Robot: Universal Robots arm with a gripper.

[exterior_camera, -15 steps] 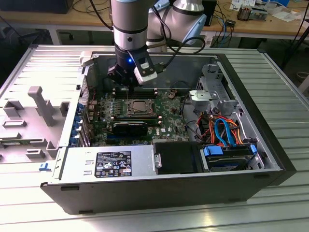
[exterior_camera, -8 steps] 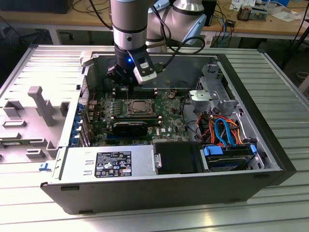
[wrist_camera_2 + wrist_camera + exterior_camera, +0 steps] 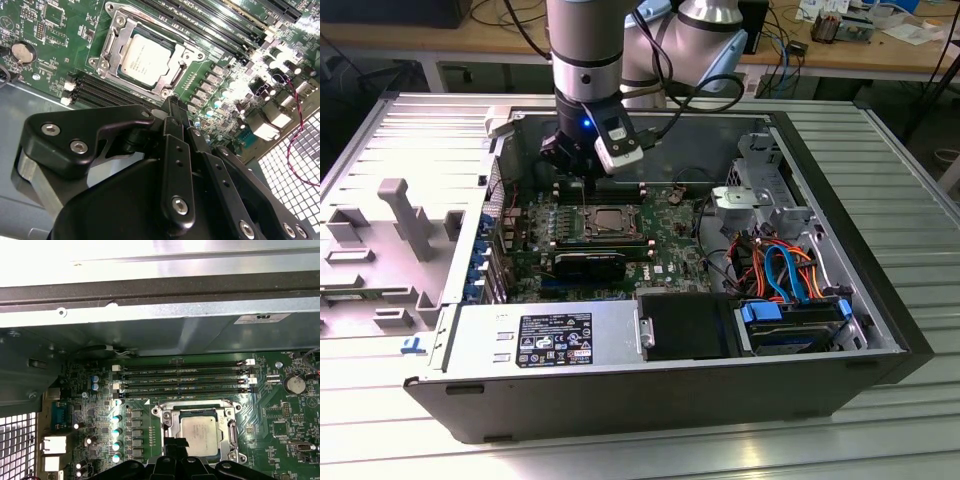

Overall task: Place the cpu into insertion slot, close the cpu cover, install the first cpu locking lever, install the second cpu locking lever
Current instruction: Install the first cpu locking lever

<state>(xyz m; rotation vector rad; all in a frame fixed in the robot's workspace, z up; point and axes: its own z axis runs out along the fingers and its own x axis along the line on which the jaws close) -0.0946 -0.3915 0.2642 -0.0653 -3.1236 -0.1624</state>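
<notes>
The cpu, a square chip with a dull silver top, lies flat inside the insertion slot on the green motherboard. The cpu cover, a silver frame, lies down around the chip, whose top shows through its window. In the first wrist view the cpu sits just beyond my black fingertips. My gripper hangs above the board beside the socket, shut, with nothing in it and touching nothing. In the exterior view the gripper is above the socket's far left corner, and the cpu lies below it.
Long memory slots run beside the socket. A long black card stands just in front of it. The power supply and drive bays with orange and blue cables fill the case's near side. A grey plastic part lies outside, on the exterior view's left.
</notes>
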